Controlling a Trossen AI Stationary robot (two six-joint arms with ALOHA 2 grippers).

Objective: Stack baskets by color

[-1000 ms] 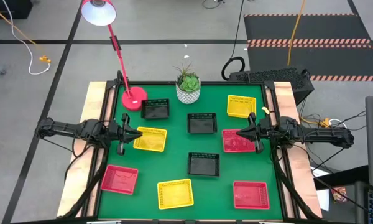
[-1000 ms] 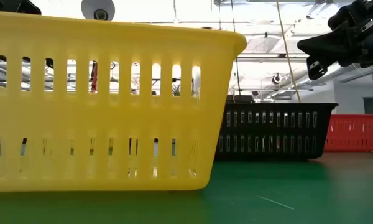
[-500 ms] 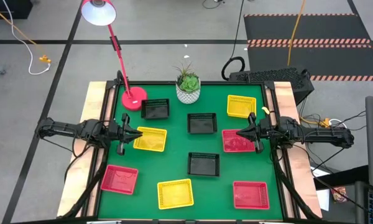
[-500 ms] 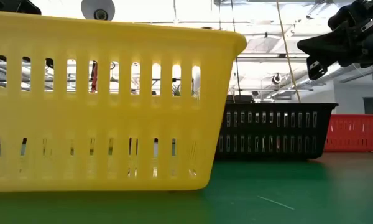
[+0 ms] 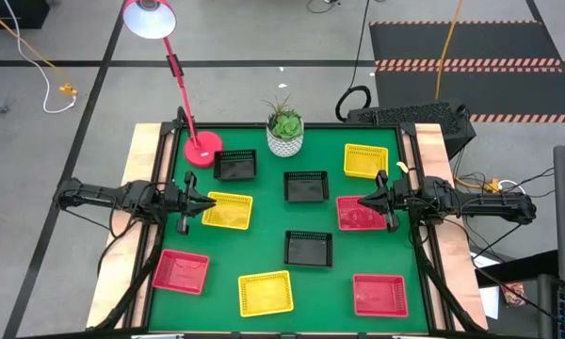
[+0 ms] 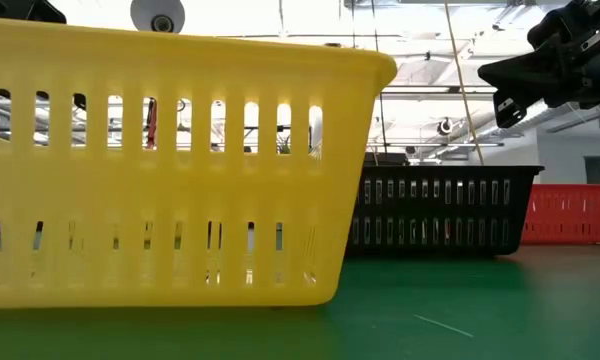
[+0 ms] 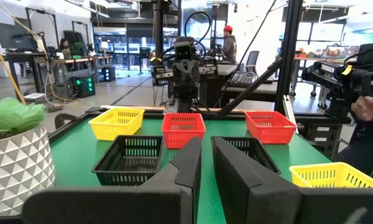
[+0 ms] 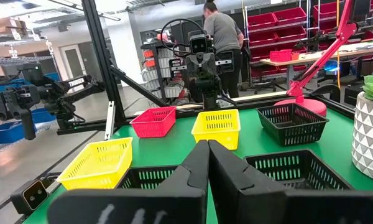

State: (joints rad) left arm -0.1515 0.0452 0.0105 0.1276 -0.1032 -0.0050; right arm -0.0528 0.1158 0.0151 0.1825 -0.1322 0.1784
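Baskets lie scattered singly across the green desk (image 5: 264, 245); nothing has shifted over the last second, so stacking has not begun.

Nine slotted plastic baskets, none nested: red ones (image 5: 180, 271), (image 5: 379, 294), (image 5: 358, 213); yellow ones (image 5: 266, 293), (image 5: 228, 210), (image 5: 365, 161); black ones (image 5: 308, 248), (image 5: 306, 186), (image 5: 235, 164). The left end effector (image 5: 204, 202) hovers at the left yellow basket's edge, fingers narrow with a slim gap, holding nothing. The right end effector (image 5: 365, 201) hangs over the right-hand red basket, fingers pressed together, empty. Both arms remain motionless.
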